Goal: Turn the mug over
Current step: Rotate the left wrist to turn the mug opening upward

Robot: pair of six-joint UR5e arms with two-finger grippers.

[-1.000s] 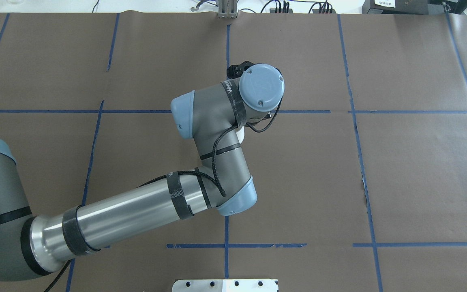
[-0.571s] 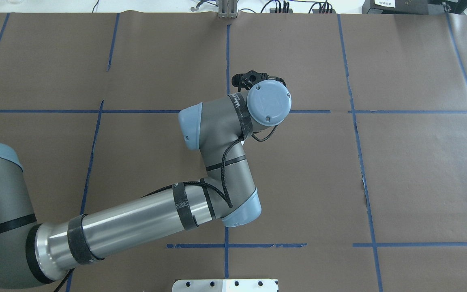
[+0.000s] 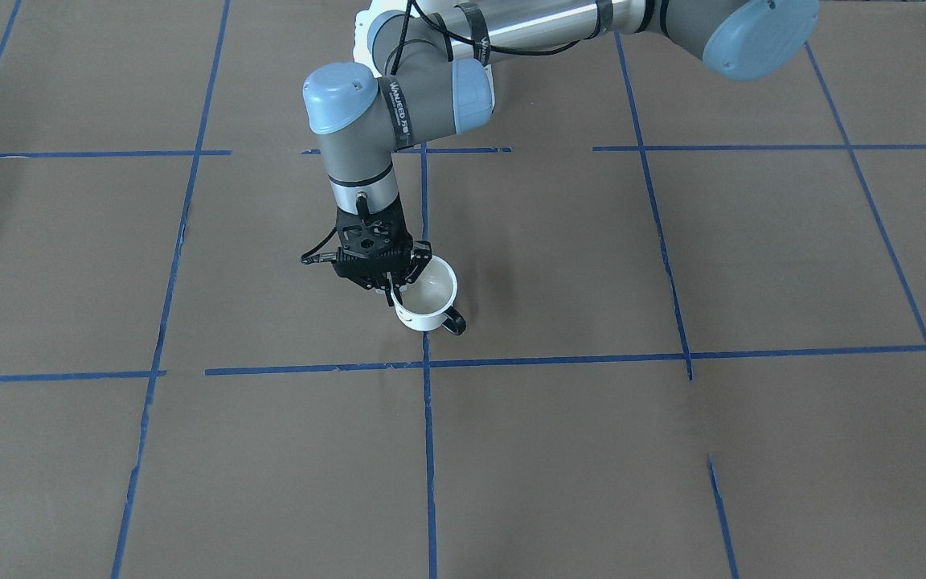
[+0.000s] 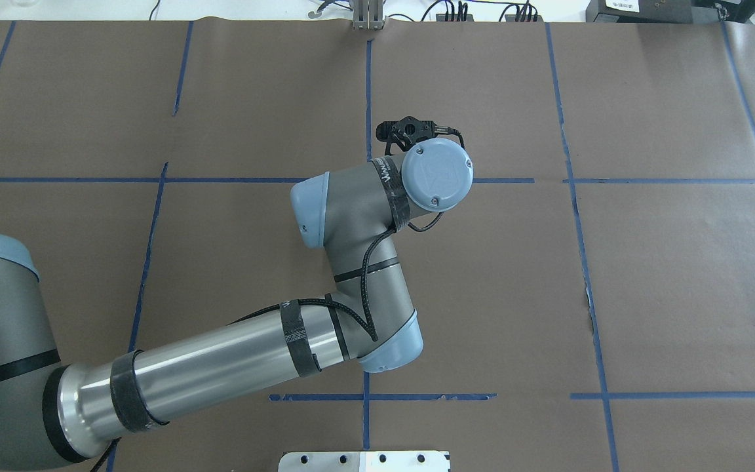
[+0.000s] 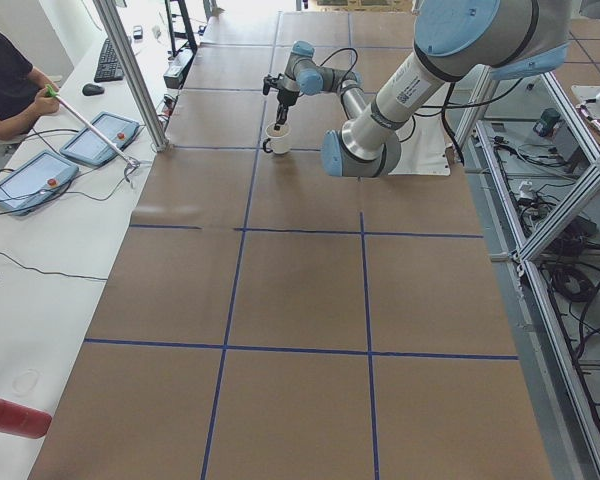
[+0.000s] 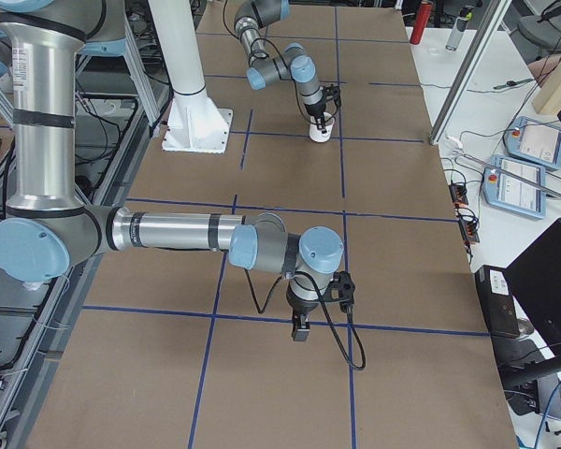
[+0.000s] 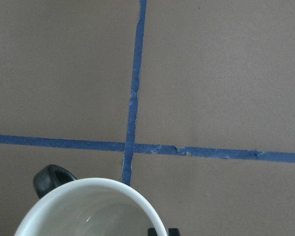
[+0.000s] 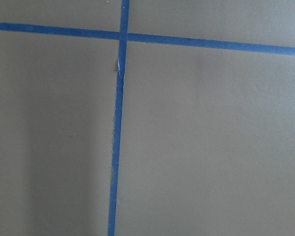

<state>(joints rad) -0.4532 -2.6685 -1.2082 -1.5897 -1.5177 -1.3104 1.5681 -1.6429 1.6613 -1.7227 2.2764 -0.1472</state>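
Observation:
The white mug (image 3: 427, 301) stands upright on the brown table, mouth up, with its black handle (image 3: 455, 323) on the right in the front-facing view. My left gripper (image 3: 399, 289) points down at a slant and is shut on the mug's rim on the side away from the handle. The left wrist view shows the mug's pale inside (image 7: 88, 211) and its handle (image 7: 51, 179) at the bottom edge. In the overhead view the wrist hides the mug. My right gripper (image 6: 299, 329) hovers low over bare table, far from the mug; I cannot tell whether it is open or shut.
Blue tape lines (image 3: 428, 362) divide the brown paper cover into squares. A white base plate (image 4: 364, 461) sits at the robot's edge. An operator (image 5: 5, 85) and teach pendants (image 5: 100, 138) are at the far side table. A red can (image 5: 15, 415) lies there too.
My left wrist has shifted slightly right and toward the near side of the table. The white patch that showed under the wrist a second ago is now hidden.

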